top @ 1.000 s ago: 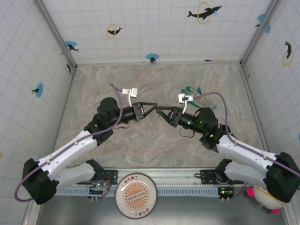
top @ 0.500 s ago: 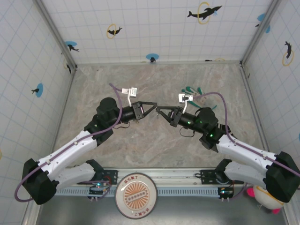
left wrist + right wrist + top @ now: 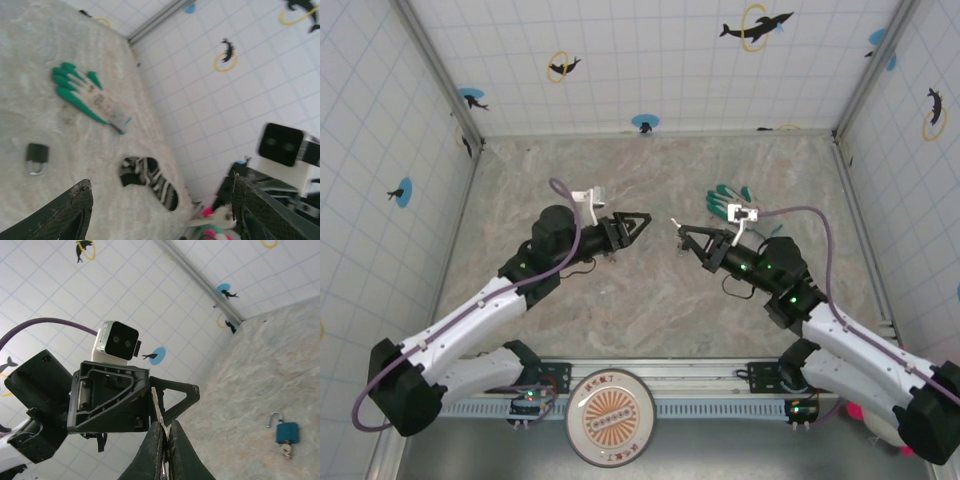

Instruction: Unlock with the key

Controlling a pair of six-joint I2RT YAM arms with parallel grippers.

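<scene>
- Two arms meet over the middle of the worktop (image 3: 650, 300). In the top view their tips point at each other, close but apart.
- Right pincer (image 3: 165, 429): jaws pressed together, clamped on the key (image 3: 158, 405).
- Key: a thin silvery blade sticks up out of the closed fingertips, leaning slightly left. It is held in the air, off the worktop. In the top view it is a tiny bright sliver at the right pincer's tip, pointing toward the left arm.
- Left pincer (image 3: 640, 222): jaws spread wide, nothing between them. In its own wrist view the two dark fingers (image 3: 70, 215) sit at the bottom corners with open space between.
- From the right wrist view, the left pincer sits directly behind the key, with its white camera box (image 3: 117, 342) above it. Contact between the key and the left pincer: cannot tell.
- Blue padlock (image 3: 286, 432): lies flat on the worktop, well off to the right of the key in the right wrist view. Its shackle is swung open. There is a small metal bit at its lower end, too small to identify.
- Dark padlock (image 3: 37, 156): lies flat on the worktop in the left wrist view, silvery shackle toward the camera. Locked or not: cannot tell.
- Green-and-white glove (image 3: 85, 92): lies flat, beyond the dark padlock and apart from it. In the top view it is toward the back right, partly behind the right wrist.
- Black-and-white striped cloth (image 3: 150, 182): on the worktop near the tiled wall, apart from the glove.
</scene>
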